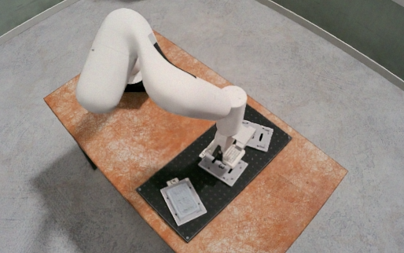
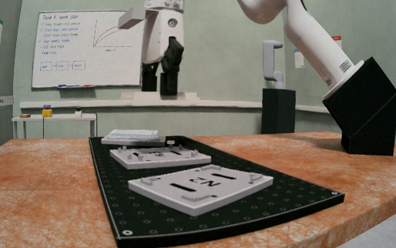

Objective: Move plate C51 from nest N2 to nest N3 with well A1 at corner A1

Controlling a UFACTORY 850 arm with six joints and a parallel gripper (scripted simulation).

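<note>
My gripper (image 1: 228,153) is shut on plate C51 (image 1: 234,154), a pale well plate, and holds it in the air above the middle nest N3 (image 1: 222,168). In the low side view the gripper (image 2: 159,82) hangs high over the deck with the plate (image 2: 159,96) level under its dark fingers, well clear of nest N3 (image 2: 159,158). Nest N2 (image 1: 258,136) is empty; it is the nearest one in the side view (image 2: 200,186). Plate C15 (image 1: 183,200) lies on nest N1, the farthest nest in the side view (image 2: 132,135).
All three nests sit on a black perforated deck mat (image 1: 214,173) on the orange table. The arm's black base block (image 2: 366,112) stands at the table's right in the side view. Small locator pegs stand up around each nest's edge.
</note>
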